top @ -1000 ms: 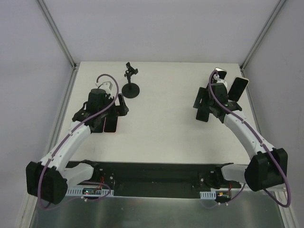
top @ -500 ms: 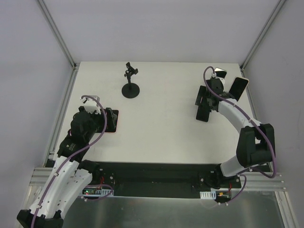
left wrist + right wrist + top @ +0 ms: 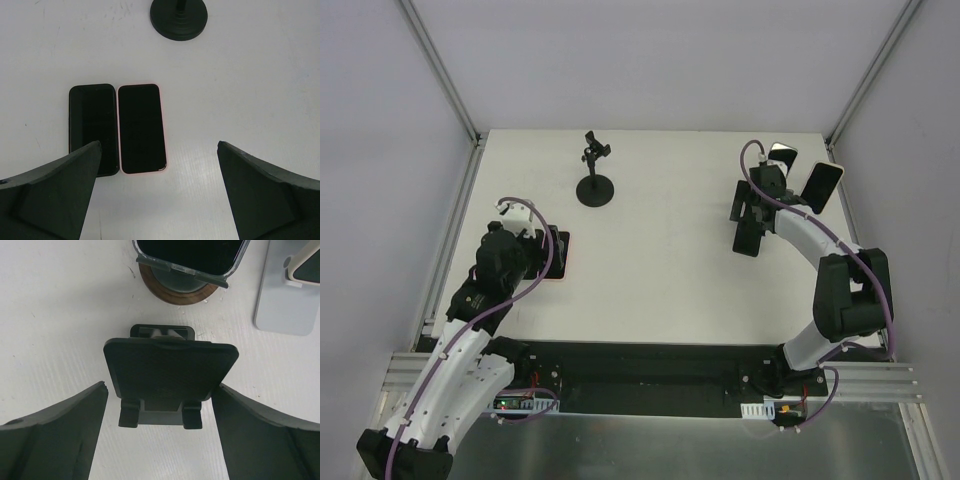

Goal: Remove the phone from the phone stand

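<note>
Two phones remain on stands at the back right: one in a clear case [image 3: 192,252] on a round wooden stand [image 3: 175,290], also in the top view [image 3: 782,153], and one [image 3: 822,184] on a white stand [image 3: 287,300]. My right gripper [image 3: 160,440] is open, its fingers either side of an empty black folding stand [image 3: 170,375], apart from it. My left gripper [image 3: 157,192] is open above the table, just short of a black phone [image 3: 93,129] and a pink-edged phone [image 3: 141,128] lying flat side by side.
A black clamp stand on a round base [image 3: 595,186] stands empty at the back middle; its base shows in the left wrist view [image 3: 178,17]. Metal frame posts and grey walls close in the white table [image 3: 660,270] on three sides.
My left arm has pulled back toward the near edge, leaving the two phones flat on the table. My right arm has folded its elbow back; its gripper stays by the black stand.
</note>
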